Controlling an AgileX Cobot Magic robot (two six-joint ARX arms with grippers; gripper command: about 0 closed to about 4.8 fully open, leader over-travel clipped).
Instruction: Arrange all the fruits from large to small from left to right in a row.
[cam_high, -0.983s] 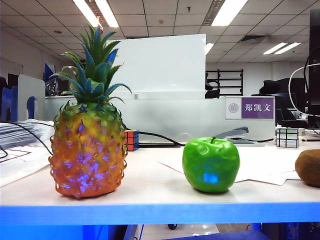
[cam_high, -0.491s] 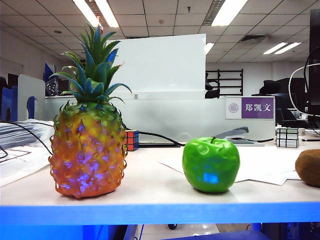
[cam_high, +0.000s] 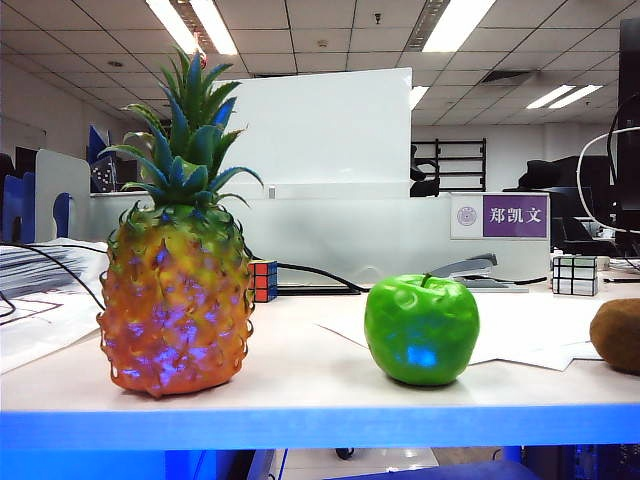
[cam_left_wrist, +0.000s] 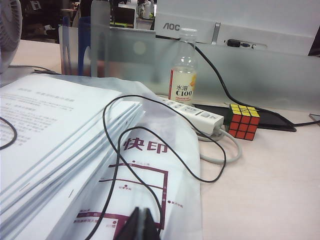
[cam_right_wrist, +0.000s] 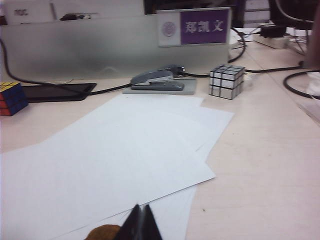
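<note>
Just beside closed, empty right gripper (cam_right_wrist: 141, 222): kiwi (cam_right_wrist: 102, 232). Left gripper (cam_left_wrist: 141, 225) closed over papers (cam_left_wrist: 60, 145). Pineapple (cam_high: 175, 290), apple (cam_high: 421, 330) ordered; task judged finished; no further move required.

an open-plan office: ceiling light panels (cam_high: 190, 22), frosted desk partition (cam_high: 350, 235) with name plate (cam_high: 500, 216), stapler (cam_right_wrist: 157, 80), stacked printouts (cam_left_wrist: 50, 135), power strip (cam_left_wrist: 192, 112).
</note>
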